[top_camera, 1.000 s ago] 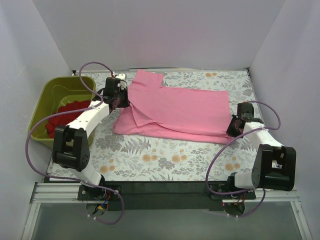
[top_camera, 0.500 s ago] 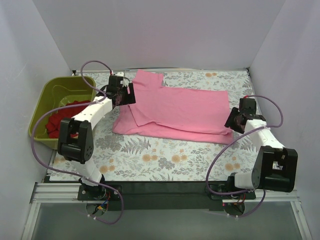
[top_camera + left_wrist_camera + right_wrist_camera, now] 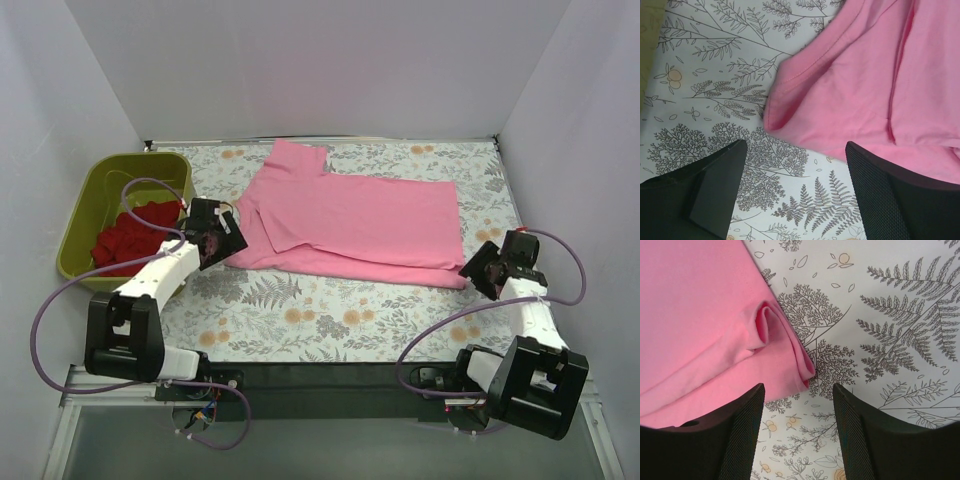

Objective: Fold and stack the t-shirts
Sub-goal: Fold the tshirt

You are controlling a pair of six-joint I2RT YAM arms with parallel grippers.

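A pink t-shirt [image 3: 360,220] lies folded lengthwise across the back half of the floral table, one sleeve pointing to the far left. A red t-shirt [image 3: 130,235] is bunched in the olive-green tub [image 3: 95,195]. My left gripper [image 3: 222,243] hovers open just off the pink shirt's near-left corner [image 3: 790,110], nothing between its fingers [image 3: 715,195]. My right gripper [image 3: 483,270] stands open beside the shirt's near-right corner [image 3: 800,365], also holding nothing, with only tablecloth between its fingers [image 3: 740,440].
The tub stands at the table's left edge against the white side wall. White walls close in the back and both sides. Purple cables loop from both arms. Floral tablecloth [image 3: 330,320] shows in front of the shirt.
Both grippers have opened and let go of the pink shirt's edges. Both arms have drawn back toward the near side, the left one from the sleeve area down to the near-left corner.
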